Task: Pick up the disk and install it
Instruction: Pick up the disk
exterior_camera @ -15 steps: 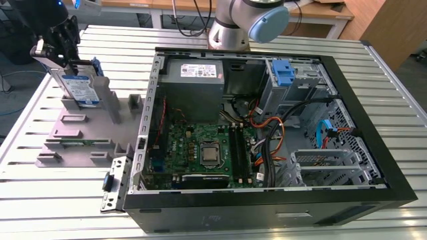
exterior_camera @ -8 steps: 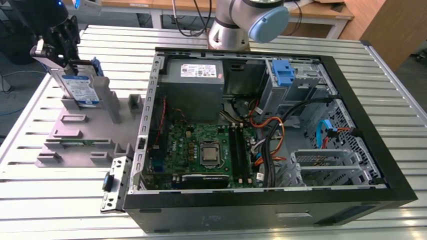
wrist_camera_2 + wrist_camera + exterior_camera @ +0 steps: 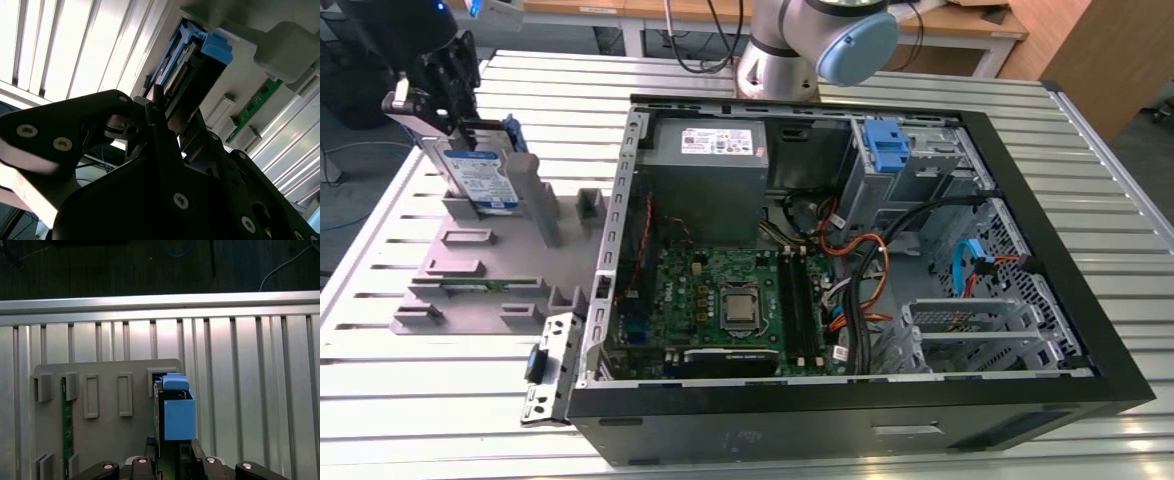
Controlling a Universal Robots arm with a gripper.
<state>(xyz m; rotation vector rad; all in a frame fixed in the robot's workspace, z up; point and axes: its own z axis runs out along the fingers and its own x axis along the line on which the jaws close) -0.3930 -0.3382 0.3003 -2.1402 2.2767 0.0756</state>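
Note:
The disk (image 3: 483, 175), a silver-grey drive with a white-and-blue label in a blue caddy, stands upright on edge in a slot of the grey fixture (image 3: 480, 270) at the exterior view's left. My black gripper (image 3: 460, 125) sits over its top edge. In the first wrist view the disk (image 3: 179, 415) runs edge-on away from the gripper (image 3: 172, 447), with a finger pressed against each face. In the second wrist view the disk (image 3: 200, 60) lies between the dark fingers (image 3: 156, 107). The disk's bottom rests in the fixture slot.
The open computer case (image 3: 1027, 200) lies on its side on the slatted metal table (image 3: 1121, 250), showing the motherboard (image 3: 720, 300), the grey power-supply box (image 3: 707, 150) and an empty blue bracket (image 3: 887, 145) at the drive bay. A green memory stick (image 3: 467, 285) lies in the fixture.

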